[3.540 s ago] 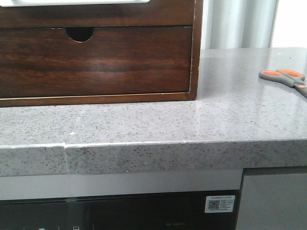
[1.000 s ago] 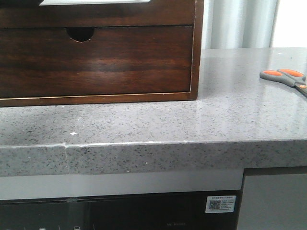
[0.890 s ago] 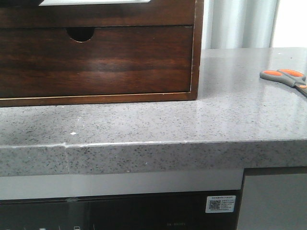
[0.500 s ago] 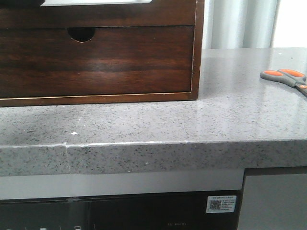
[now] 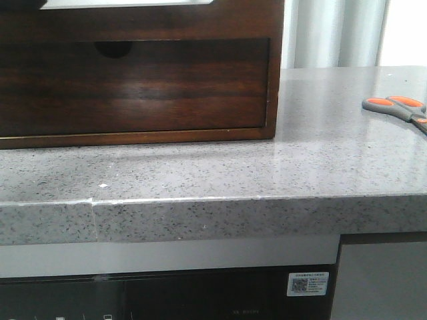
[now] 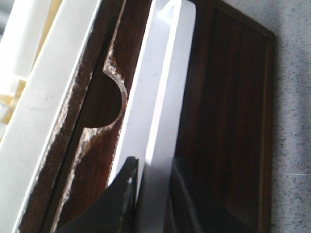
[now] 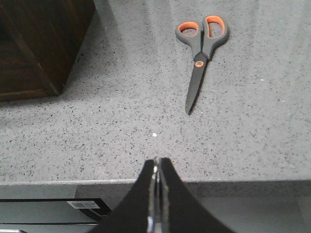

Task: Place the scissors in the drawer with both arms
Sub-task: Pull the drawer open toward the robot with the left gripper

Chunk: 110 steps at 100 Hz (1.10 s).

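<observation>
The scissors (image 5: 399, 108), grey with orange-lined loops, lie closed on the counter at the far right. They also show in the right wrist view as the scissors (image 7: 200, 53), well ahead of my right gripper (image 7: 156, 162), which is shut on nothing over the counter's front edge. The drawer (image 5: 133, 20) is the upper dark wooden front with a whitish strip (image 5: 127, 3) on its rim. It stands out over the notched front below. My left gripper (image 6: 153, 177) is shut on that strip (image 6: 163, 87), one finger on each side. Only my left gripper shows in the front view, in part, dark at the top left corner.
The wooden cabinet (image 5: 275, 80) stands on the grey speckled counter (image 5: 267, 167) at the left, and its corner (image 7: 39, 43) shows in the right wrist view. The lower notched drawer front (image 5: 133, 87) sits shut in shadow. Below the counter's front edge is a dark appliance panel (image 5: 200, 297).
The upper drawer front has come forward toward the camera. Its shadow now falls over the lower front and half hides the finger notch. The scissors have not moved.
</observation>
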Motion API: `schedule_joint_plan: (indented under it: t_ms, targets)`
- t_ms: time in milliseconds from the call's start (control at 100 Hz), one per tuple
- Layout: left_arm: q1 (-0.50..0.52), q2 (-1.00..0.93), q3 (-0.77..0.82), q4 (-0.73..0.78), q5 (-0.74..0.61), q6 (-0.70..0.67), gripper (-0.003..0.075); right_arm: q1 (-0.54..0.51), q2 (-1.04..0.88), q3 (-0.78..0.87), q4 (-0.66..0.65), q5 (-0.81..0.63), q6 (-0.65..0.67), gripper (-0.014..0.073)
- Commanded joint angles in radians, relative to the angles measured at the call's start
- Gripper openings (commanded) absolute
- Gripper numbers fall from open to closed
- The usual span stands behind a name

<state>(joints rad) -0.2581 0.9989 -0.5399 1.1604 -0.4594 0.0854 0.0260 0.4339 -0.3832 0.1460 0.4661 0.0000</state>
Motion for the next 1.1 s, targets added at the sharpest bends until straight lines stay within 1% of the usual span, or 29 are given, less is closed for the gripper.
schedule_joint_plan:
  t_ms: [0, 360, 460, 770, 840, 960, 980, 990, 1000, 1040, 1090]
  targets:
    - [-0.011, -0.058, -0.006, -0.061, -0.071, -0.039, 0.0004, -0.005, 0.013, -0.025, 0.001, -0.074, 0.0, -0.0116]
    - [-0.011, -0.226, 0.098, -0.061, -0.082, -0.039, 0.0004, -0.005, 0.013, -0.025, 0.001, -0.074, 0.0, -0.0116]
    - [-0.011, -0.268, 0.124, -0.06, -0.104, -0.039, 0.0004, -0.005, 0.013, -0.025, 0.001, -0.074, 0.0, -0.0116]
    - [-0.011, -0.3, 0.165, -0.031, -0.108, -0.039, 0.0007, -0.005, 0.013, -0.025, 0.001, -0.074, 0.0, -0.0116]
    - [-0.011, -0.3, 0.165, -0.031, -0.108, -0.039, 0.0048, -0.005, 0.013, -0.025, 0.001, -0.074, 0.0, -0.0116]
    - [-0.011, -0.3, 0.165, -0.031, -0.106, -0.039, 0.0207, -0.005, 0.013, -0.025, 0.001, -0.074, 0.0, -0.0116]
    - [-0.011, -0.3, 0.165, -0.031, -0.106, -0.039, 0.0223, -0.005, 0.013, -0.025, 0.001, -0.074, 0.0, -0.0116]
    - [-0.011, -0.3, 0.165, -0.031, -0.104, -0.039, 0.0246, -0.005, 0.013, -0.025, 0.001, -0.074, 0.0, -0.0116]
    - [-0.011, -0.3, 0.165, -0.031, -0.104, -0.039, 0.0246, -0.005, 0.013, -0.025, 0.001, -0.074, 0.0, -0.0116]
    - [-0.011, -0.3, 0.165, -0.031, -0.104, -0.039, 0.0285, -0.005, 0.013, -0.025, 0.001, -0.074, 0.0, -0.0116]
    - [-0.011, -0.3, 0.165, -0.031, -0.104, -0.039, 0.0302, -0.005, 0.013, -0.025, 0.001, -0.074, 0.0, -0.0116]
